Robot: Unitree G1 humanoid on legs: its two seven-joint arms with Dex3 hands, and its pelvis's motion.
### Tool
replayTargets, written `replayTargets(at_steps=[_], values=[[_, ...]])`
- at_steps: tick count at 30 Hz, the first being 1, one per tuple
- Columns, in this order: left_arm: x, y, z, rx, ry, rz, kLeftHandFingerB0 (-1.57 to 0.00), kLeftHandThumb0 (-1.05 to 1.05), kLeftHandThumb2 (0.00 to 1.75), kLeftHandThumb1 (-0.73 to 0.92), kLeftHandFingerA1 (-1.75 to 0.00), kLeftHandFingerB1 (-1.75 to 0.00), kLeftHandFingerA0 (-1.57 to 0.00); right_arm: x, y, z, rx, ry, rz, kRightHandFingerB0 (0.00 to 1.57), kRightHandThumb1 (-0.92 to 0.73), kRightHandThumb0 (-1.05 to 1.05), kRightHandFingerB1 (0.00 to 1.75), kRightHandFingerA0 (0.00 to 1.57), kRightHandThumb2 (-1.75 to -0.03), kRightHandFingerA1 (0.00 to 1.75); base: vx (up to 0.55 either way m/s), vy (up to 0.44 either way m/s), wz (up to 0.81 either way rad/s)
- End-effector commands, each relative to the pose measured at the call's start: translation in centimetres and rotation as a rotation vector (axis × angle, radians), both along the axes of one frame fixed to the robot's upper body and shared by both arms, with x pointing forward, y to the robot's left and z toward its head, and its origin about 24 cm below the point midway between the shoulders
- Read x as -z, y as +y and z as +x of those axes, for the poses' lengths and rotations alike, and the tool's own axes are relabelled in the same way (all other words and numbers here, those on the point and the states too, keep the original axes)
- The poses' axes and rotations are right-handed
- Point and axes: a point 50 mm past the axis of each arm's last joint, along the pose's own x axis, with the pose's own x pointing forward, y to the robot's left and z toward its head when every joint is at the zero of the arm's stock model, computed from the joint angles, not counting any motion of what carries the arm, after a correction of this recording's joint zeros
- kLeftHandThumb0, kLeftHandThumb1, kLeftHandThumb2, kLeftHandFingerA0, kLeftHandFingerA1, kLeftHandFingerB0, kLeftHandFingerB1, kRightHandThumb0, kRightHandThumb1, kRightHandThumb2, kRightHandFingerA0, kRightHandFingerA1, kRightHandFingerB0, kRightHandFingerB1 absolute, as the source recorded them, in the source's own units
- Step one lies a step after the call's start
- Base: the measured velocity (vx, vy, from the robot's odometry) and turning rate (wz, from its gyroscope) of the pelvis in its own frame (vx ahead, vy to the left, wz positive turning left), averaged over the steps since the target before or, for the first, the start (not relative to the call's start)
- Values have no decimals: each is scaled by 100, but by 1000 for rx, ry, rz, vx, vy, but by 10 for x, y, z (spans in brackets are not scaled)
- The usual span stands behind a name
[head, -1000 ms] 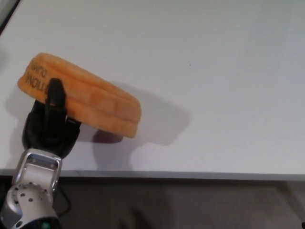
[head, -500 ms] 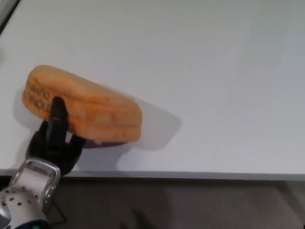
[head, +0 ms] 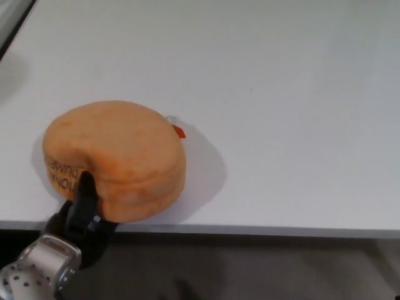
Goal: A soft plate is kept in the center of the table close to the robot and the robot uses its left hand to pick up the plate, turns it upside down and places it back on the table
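The soft orange plate is held upside down just over the white table, close to the front edge at the left. Black lettering shows on its near-left rim and a small red tag sticks out at its far right side. My left hand comes up from below the table edge, with one black finger pressed against the plate's near rim and denting it. The other fingers are partly hidden under the plate. My right hand is out of the picture.
The table's front edge runs across the bottom, with dark floor below it. My silver left wrist shows at the bottom left corner. A dark strip borders the table's far left corner.
The plate has tipped from tilted in the air to flatter, just over the table, its underside up. My left hand has dropped toward the table's front edge with it.
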Motion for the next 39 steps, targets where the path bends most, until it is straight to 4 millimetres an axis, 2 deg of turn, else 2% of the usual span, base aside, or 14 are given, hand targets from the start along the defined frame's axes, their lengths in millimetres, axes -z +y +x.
replayTargets(at_steps=[1,4,5,6,8,9,13,14,19,20,23,24,25,39], values=[[50,-48,-35,134,365,109,-60,-39,63,76,-175,-158,-102,-4,-5,5,-1,27,-50,22,-87,-78,34,58,-67,44,0,0,0],[44,-71,-34,238,302,109,-61,-41,62,75,-175,-166,-100,-4,-7,2,-7,33,-58,21,-87,-78,34,57,-67,43,0,0,0],[40,-74,-30,277,278,130,-61,-44,63,77,-175,-168,-101,-4,-7,4,-6,30,-56,14,-69,-76,47,48,-106,57,0,0,0],[37,-77,-29,299,261,138,-62,-43,63,77,-175,-169,-100,-4,-7,4,-2,30,-51,23,-86,-77,34,59,-66,44,0,0,0],[31,-84,-26,321,237,151,-61,-43,62,76,-175,-167,-99,-3,-7,4,-2,27,-51,17,-71,-79,47,53,-105,58,0,0,0],[28,-87,-24,339,223,145,-57,-42,62,77,-175,-169,-97,-3,-7,3,-1,29,-47,22,-85,-78,35,61,-66,46,0,0,0],[18,-98,-18,397,176,111,-60,-42,63,77,-175,-167,-98,-2,-7,2,-3,34,-42,22,-86,-78,36,59,-66,47,0,0,0],[11,-105,-14,429,139,119,-63,-41,63,77,-175,-166,-99,-2,-6,1,-4,37,-46,15,-75,-86,45,52,-106,56,0,0,0],[-4,-116,-5,433,111,144,-53,-41,63,77,-175,-160,-96,-3,-5,4,-7,31,-52,21,-85,-80,34,58,-67,44,0,0,0],[-8,-117,-2,428,86,156,-61,-40,63,77,-175,-166,-97,-5,-5,4,0,30,-46,13,-76,-85,46,48,-106,56,0,0,0],[-12,-119,0,375,49,157,-58,-36,62,77,-175,-168,-97,-7,-6,6,-1,22,-48,13,-76,-86,45,48,-107,55,0,0,0],[-13,-120,1,357,39,153,-58,-36,62,77,-175,-168,-97,-7,-6,7,-3,19,-50,13,-76,-86,45,48,-107,55,0,0,0],[-14,-120,0,359,33,152,-61,-38,62,77,-175,-172,-99,-7,-6,6,-4,21,-43,20,-87,-77,35,56,-67,44,0,0,0],[-27,-117,9,316,-21,165,-65,-43,64,78,-175,-157,-88,-8,-4,11,6,10,-33,20,-88,-76,33,56,-67,42,0,0,0]])
